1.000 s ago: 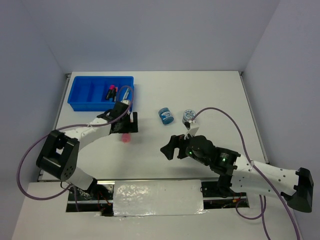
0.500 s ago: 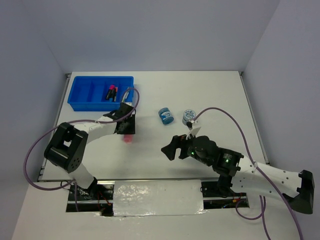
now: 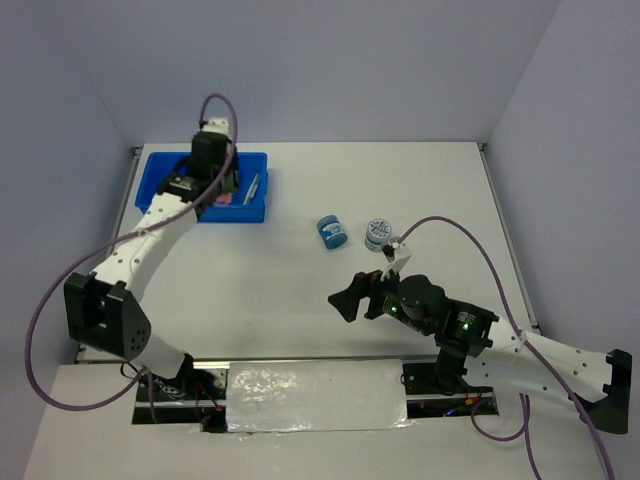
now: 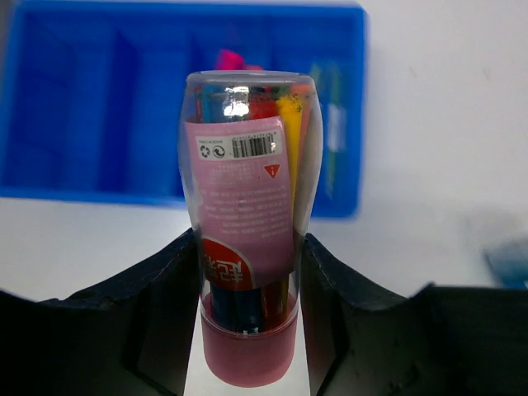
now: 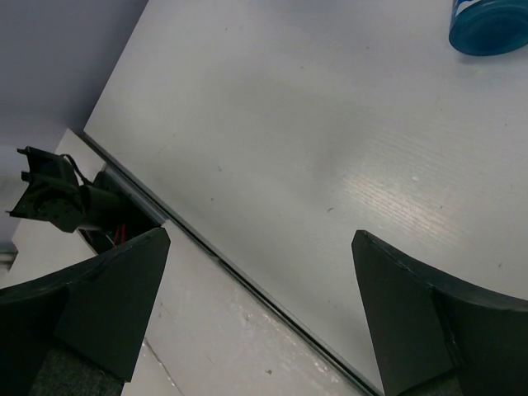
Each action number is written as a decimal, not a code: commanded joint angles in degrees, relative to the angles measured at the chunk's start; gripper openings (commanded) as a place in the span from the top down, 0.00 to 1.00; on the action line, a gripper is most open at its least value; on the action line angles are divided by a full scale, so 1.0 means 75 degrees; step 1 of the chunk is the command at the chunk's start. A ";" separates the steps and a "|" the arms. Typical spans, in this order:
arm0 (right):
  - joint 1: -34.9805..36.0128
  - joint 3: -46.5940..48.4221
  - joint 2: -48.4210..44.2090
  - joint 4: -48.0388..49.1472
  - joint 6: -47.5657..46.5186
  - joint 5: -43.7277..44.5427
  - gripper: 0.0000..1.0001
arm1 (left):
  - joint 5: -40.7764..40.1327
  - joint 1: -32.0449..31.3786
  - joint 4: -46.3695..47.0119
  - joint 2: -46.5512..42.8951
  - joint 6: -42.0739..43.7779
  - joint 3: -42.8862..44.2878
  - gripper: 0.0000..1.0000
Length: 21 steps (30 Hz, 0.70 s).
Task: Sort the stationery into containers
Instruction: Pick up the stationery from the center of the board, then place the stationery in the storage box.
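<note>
- Between the two matt black fingers [image 4: 161, 305] of the left gripper [image 4: 246, 272], pinched by its lower half: pink tube [image 4: 245, 206]. Clear glossy plastic, rounded at the far end and closed by a flat pink cap at the near end. Pink paper label with a barcode round the middle; blue, red and yellow sticks packed inside.
- Just beyond those fingertips: blue tray [image 4: 74, 107], bright smooth plastic, rectangular, split by thin walls into long narrow compartments. From overhead, gripper and tube held over it.
- Past the tube's rounded end, inside the tray: something pink-tipped, mostly hidden.
- Off toward the right-hand finger's side, in the tray's end compartment: thin pen [image 3: 253, 187], slim, pale, lying lengthwise.
- Under everything: white table [image 3: 300, 190], flat, smooth, faintly sheened.
- Over bare table, well apart from the tray: right gripper [image 5: 260, 239], wedge-shaped black fingers [image 5: 107, 305] spread wide, empty.
- Ahead of its right-hand finger, well apart: round blue jar [image 5: 488, 25], squat, only its edge showing.
- From overhead, beyond those fingertips: two jars near each other, one with a blue lid [image 3: 331, 231], one with a pale speckled lid [image 3: 377, 233].
</note>
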 commanded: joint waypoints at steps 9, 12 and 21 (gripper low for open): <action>0.0057 -0.0275 -0.0777 -0.0018 -0.0160 -0.0693 0.00 | 0.1262 0.2111 0.2692 0.2415 0.3457 0.1262 0.99; 0.0069 -0.0615 -0.1223 0.0159 -0.0089 -0.0975 0.00 | 0.1299 0.2369 0.3290 0.2732 0.3538 0.1051 0.99; 0.0057 -0.0862 -0.0932 0.0498 -0.0487 -0.0940 0.00 | 0.1849 0.2863 0.3666 0.3424 0.3573 0.1343 0.86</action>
